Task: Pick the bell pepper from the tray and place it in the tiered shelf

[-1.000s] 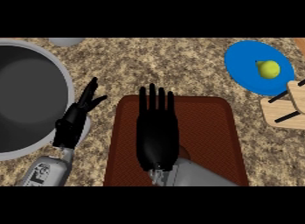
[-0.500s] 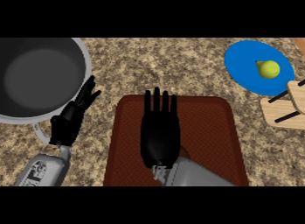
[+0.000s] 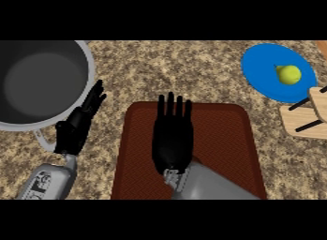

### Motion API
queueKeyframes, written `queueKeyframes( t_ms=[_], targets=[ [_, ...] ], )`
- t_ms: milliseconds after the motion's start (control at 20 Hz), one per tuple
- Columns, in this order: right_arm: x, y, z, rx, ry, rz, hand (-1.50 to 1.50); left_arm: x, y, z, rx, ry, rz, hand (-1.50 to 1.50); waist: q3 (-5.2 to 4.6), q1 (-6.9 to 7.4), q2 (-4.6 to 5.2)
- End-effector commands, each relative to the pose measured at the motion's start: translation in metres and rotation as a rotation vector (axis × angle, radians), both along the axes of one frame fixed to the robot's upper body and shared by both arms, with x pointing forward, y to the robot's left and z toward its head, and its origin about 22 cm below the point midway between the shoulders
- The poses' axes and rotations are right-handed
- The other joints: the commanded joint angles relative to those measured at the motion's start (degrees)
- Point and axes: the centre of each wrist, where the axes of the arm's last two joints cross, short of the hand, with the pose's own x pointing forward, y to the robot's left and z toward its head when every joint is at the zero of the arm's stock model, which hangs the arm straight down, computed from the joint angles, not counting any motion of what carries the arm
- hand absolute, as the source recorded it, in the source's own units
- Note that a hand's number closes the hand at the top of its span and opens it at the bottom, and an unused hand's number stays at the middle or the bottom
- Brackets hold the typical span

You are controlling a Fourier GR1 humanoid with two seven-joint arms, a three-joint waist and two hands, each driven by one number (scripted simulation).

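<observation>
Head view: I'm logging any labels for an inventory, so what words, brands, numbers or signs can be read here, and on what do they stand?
None can be read.
Left forearm: faint dark marks on the grey casing, too blurred to read.
Pot, brown tray, blue plate, wooden tiered shelf, right hand and left hand: no text or signs visible.

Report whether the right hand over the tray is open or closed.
Open. The right hand lies flat over the brown tray, fingers straight and pointing away from the robot. Whether the bell pepper sits beneath it cannot be told.
</observation>
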Motion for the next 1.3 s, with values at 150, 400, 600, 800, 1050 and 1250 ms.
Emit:
queueKeyframes(
  t_ms=[150, 400, 600, 800, 1050, 1250],
  targets=[
    [0.001, -0.001, -0.014, -0.058, 0.029, -0.171, -1.50, -0.005, 0.016, -0.009, 0.013, -0.001, 0.030, 0.00, -0.02, -0.53, 0.00],
    [0.008, -0.002, -0.023, -0.054, 0.032, -0.182, -1.50, 0.008, -0.007, -0.006, 0.016, 0.005, 0.015, 0.00, -0.01, -0.41, 0.13],
    [0.014, -0.023, -0.050, -0.062, 0.056, -0.180, -1.50, -0.005, 0.009, -0.004, 0.008, 0.015, 0.005, 0.00, 0.01, -0.48, 0.05],
    [0.020, -0.012, -0.047, -0.042, 0.059, -0.175, -1.50, 0.008, 0.005, -0.016, 0.006, 0.000, 0.002, 0.00, -0.02, -0.27, 0.23],
    [0.016, -0.009, -0.058, -0.059, 0.073, -0.202, -1.50, -0.003, 0.011, -0.014, 0.001, 0.008, 0.013, 0.00, 0.00, 0.27, 0.19],
    [-0.003, -0.018, -0.064, -0.143, 0.145, -0.146, 1.50, -0.014, 0.010, -0.024, 0.037, 0.013, 0.016, 0.00, -0.02, -0.72, -0.04]
  ],
)
